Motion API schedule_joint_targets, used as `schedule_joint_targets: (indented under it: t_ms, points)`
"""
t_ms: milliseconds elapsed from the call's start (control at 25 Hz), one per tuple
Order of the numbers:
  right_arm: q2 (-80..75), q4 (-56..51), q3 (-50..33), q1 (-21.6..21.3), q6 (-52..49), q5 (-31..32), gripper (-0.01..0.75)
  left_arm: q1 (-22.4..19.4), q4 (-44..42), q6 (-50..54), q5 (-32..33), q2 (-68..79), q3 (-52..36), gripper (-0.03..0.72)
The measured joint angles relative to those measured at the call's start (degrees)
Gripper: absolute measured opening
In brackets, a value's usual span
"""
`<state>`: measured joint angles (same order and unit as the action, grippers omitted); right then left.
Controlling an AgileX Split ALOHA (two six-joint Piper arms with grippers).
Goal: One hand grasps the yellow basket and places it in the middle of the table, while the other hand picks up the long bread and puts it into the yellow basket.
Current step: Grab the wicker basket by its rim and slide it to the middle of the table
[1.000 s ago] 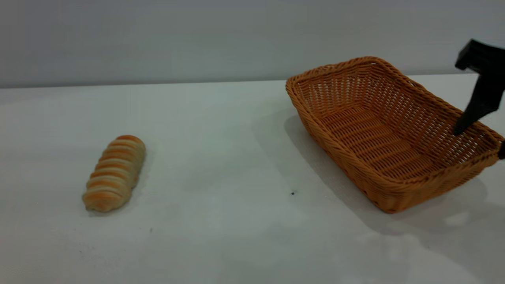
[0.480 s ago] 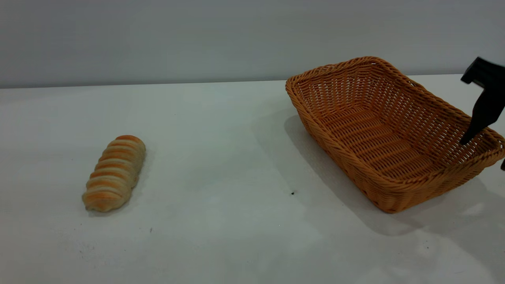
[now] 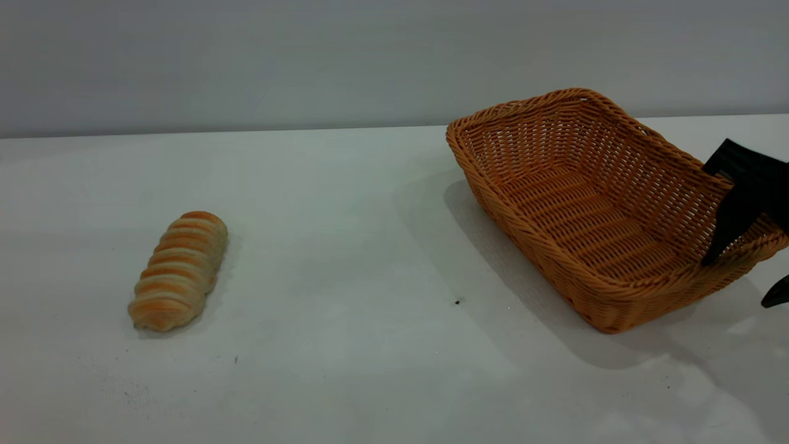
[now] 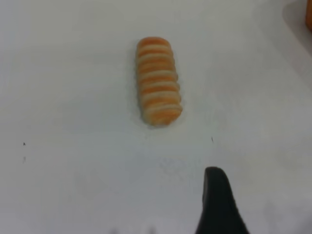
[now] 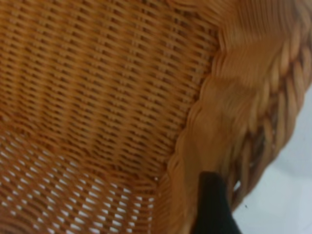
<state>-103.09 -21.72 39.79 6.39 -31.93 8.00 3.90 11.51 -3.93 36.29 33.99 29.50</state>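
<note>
The yellow basket [image 3: 592, 203] stands on the table [image 3: 345, 246] at the right, empty. My right gripper [image 3: 743, 277] is open and straddles the basket's rim at its right corner, one finger [image 3: 718, 246] inside and one outside. In the right wrist view a dark finger [image 5: 212, 204] lies over the braided rim of the basket [image 5: 97, 73]. The long bread [image 3: 179, 270] lies on the table at the left. In the left wrist view the long bread [image 4: 158, 80] is ahead of my left gripper [image 4: 195, 222], which hangs above the table apart from it, open, with one finger [image 4: 218, 204] showing.
A plain grey wall runs behind the table's far edge. Bare white tabletop [image 3: 345, 320] lies between the bread and the basket, with a few dark specks. A sliver of table [image 5: 292, 195] shows beside the basket's rim in the right wrist view.
My right gripper has come down and a little toward the front at the basket's right corner. The basket and the bread have not moved.
</note>
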Motion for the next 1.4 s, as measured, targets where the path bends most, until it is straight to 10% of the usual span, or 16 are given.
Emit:
schedule_joint_targets:
  t_ms: [920,1240,1400]
  points:
    - [-10.2,-1.4,6.9,3.9,1.4,-2.9,0.373,0.0,0.0,-0.9,-0.6,0.0,0.0,0.511]
    - [-11.1,-1.9,7.2,3.9,4.5,-4.9,0.099,0.0,0.0,-1.0,-0.6,0.0,0.0,0.511]
    - [-11.1,-1.8,8.0,3.9,8.5,-3.7,0.090,0.0,0.0,-1.0,-0.6,0.0,0.0,0.511]
